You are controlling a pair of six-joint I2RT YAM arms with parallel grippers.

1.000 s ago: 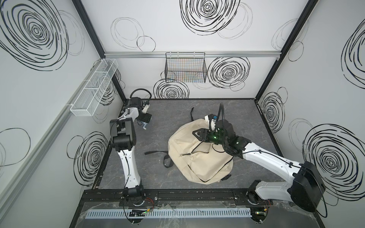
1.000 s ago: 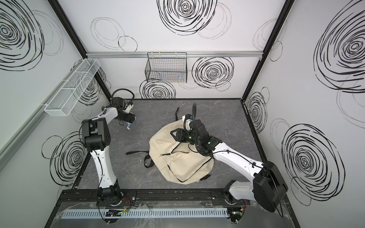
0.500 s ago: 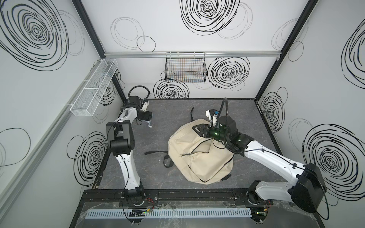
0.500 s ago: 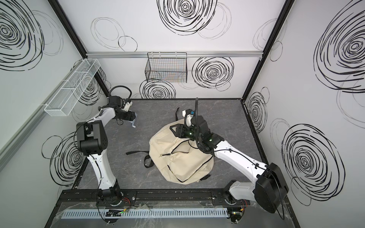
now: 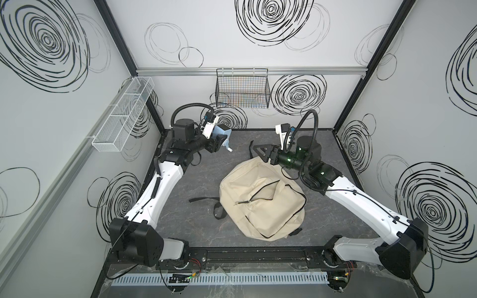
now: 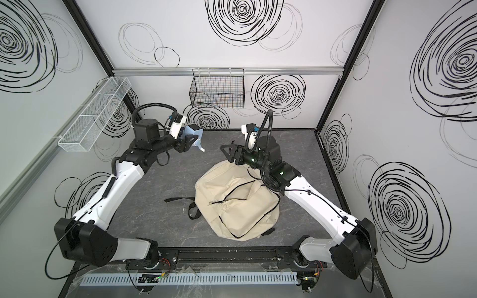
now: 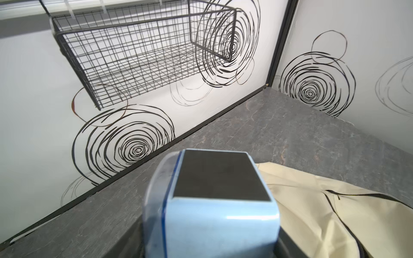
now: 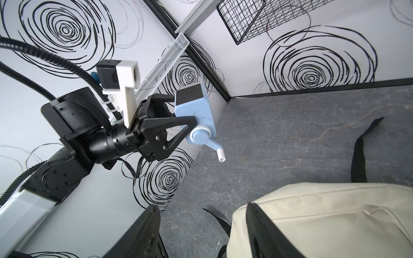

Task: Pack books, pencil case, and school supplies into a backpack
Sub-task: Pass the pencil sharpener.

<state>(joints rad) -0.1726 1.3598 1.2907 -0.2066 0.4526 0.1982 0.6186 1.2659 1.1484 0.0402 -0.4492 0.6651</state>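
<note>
Step in hand: getting the sharpener [image 5: 222, 133] into the backpack [image 5: 260, 206]. Your left gripper [image 8: 182, 109] is clamped on the sharpener body, holding it off the table [image 5: 196, 185] near the back left corner, well apart from the bag. Your right gripper [image 5: 261, 154] is spread and empty, above the bag's far edge.

Next, I'd say: left brings it over to right, right closes on it and left lets go. Can't tell how wide the zip mouth is.

Sharpener: boxy, light blue, dark panel on one face, pale crank sticking out, which could snag fabric. No books or case in view.

Top views: high, looking down, whole scene. Wrist views: close, low; both share backpack [image 7: 301, 201].
</note>
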